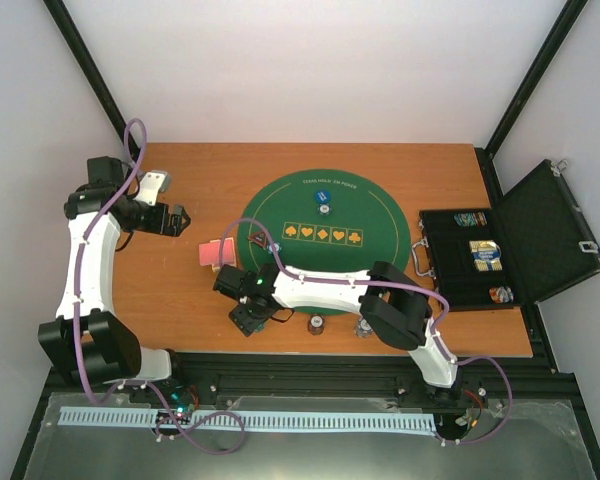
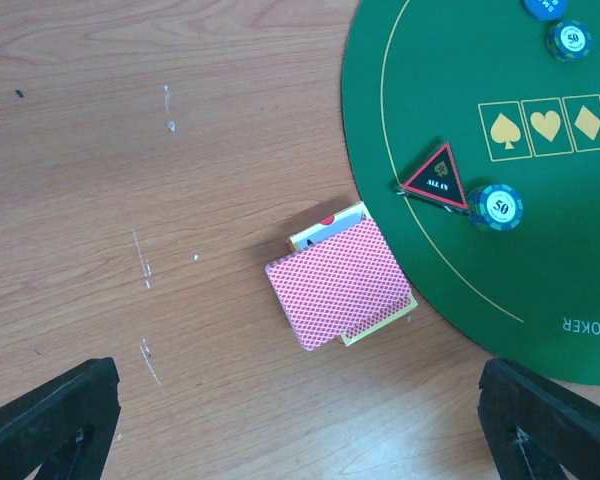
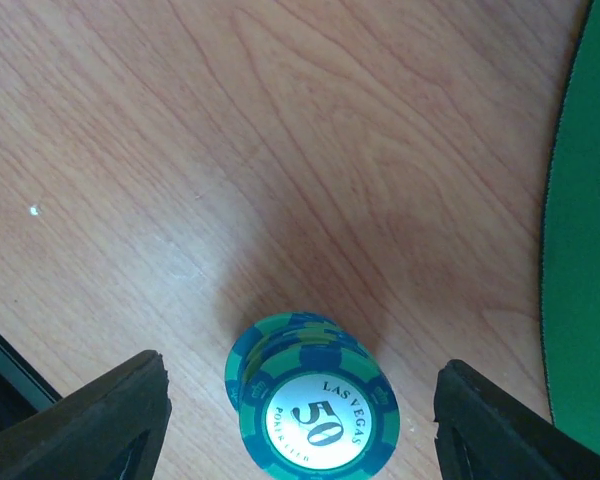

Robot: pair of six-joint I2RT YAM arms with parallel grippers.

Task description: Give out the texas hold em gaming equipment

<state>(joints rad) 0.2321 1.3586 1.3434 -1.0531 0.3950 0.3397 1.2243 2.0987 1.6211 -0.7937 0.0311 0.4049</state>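
Note:
A small stack of green-blue "50" poker chips [image 3: 315,405] stands on the wood, left of the green felt mat [image 3: 590,250]. My right gripper [image 3: 300,408] hangs over the stack, open, with a gap between the chips and each finger. A pile of red-backed playing cards [image 2: 340,280] lies on the wood by the mat's left edge. My left gripper [image 2: 300,425] is open above the bare wood near the cards and holds nothing. On the mat [image 2: 450,290] are a black-red triangular marker [image 2: 435,178], a chip [image 2: 496,206] beside it, another chip [image 2: 568,40] and a blue button disc [image 2: 546,8].
The black hinged case [image 1: 480,255] lies open at the right of the table with card boxes and chips inside. Two more stacks of chips [image 1: 317,324] [image 1: 364,326] sit near the table's front edge. The right arm reaches leftward low over the mat's near rim [image 1: 280,195].

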